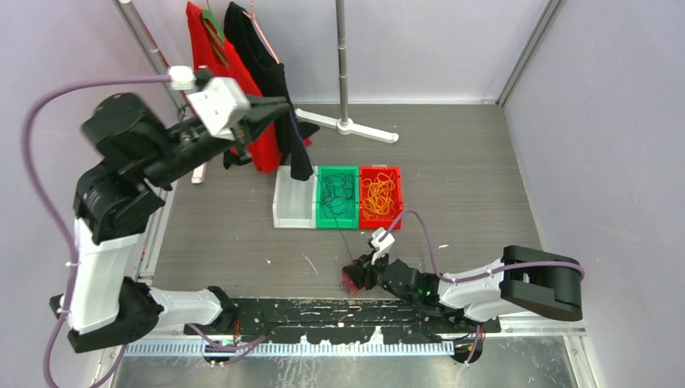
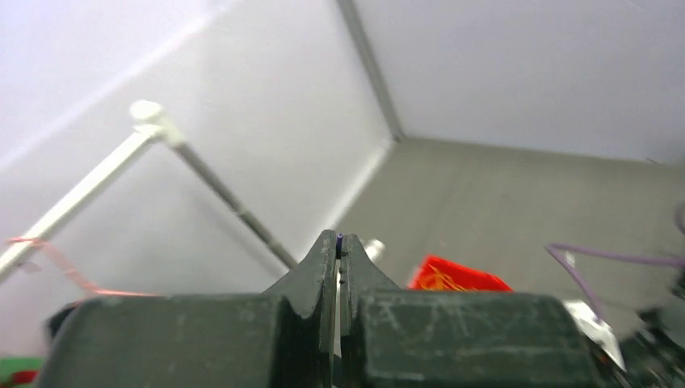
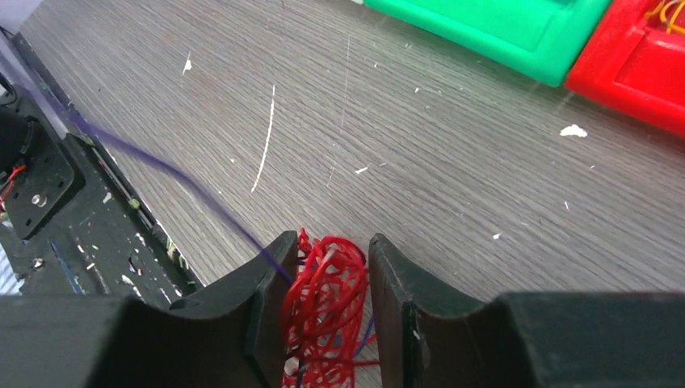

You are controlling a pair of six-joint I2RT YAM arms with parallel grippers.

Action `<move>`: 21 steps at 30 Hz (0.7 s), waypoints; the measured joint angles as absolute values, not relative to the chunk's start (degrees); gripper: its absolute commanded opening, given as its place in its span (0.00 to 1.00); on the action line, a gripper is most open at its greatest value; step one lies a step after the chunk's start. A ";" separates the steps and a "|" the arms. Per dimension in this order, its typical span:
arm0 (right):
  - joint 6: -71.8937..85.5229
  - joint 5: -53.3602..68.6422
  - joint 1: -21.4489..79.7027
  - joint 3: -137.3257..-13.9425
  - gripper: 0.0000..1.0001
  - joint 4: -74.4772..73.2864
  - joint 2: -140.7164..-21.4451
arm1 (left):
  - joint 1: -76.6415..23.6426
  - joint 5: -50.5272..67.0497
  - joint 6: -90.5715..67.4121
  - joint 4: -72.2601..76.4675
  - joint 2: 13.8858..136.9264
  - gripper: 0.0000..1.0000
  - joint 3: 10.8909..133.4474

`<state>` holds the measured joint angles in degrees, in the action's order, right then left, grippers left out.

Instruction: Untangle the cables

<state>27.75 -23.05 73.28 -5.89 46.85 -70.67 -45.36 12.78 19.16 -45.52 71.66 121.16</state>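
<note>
Right gripper (image 3: 331, 242): jaws part open around the red wad (image 3: 327, 311), which fills the gap between both fingers, low on the table (image 3: 452, 162)
Left gripper (image 2: 339, 242): jaws pressed together with a fleck of purple pinched at the tips; raised high, well apart from the wad
Purple cable (image 3: 186, 182): leaves the wad at the right gripper's left finger and runs straight out to that side and upward; the top view shows one thin line from the wad to the left jaws
Long axis: the strand's own line, jaw to jaw, seemingly taut
Nearer arm: right, already on the wad; left holds only the far end
Coming move, as judged: draw the purple cable out along its line while the right jaws anchor the red; a snag inside the wad would drag it along
Green bin (image 3: 501, 36): ahead of the right jaws; holds dark cables (image 1: 338, 194)
Red bin (image 3: 630, 73): touching the green bin; holds orange-yellow cables (image 1: 380, 196)
White bin (image 1: 292, 214): on the green bin's other side; no cable seen, far end hidden by a black garment (image 1: 300, 162)
</note>
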 measured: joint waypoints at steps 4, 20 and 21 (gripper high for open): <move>28.49 -22.85 73.28 -5.87 0.45 46.85 -71.72 | -45.39 5.45 23.14 -33.82 66.41 0.00 116.86; 29.04 -22.57 73.28 -5.85 0.53 41.82 -66.89 | -45.36 -10.26 26.00 -12.62 59.57 0.00 111.04; 28.86 -22.55 73.28 -5.87 0.56 40.56 -65.65 | -45.36 -8.93 25.32 -14.15 59.02 0.00 110.19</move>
<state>28.86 -22.55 73.28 -5.87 40.56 -65.65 -45.36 -8.93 25.32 -14.15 59.02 110.19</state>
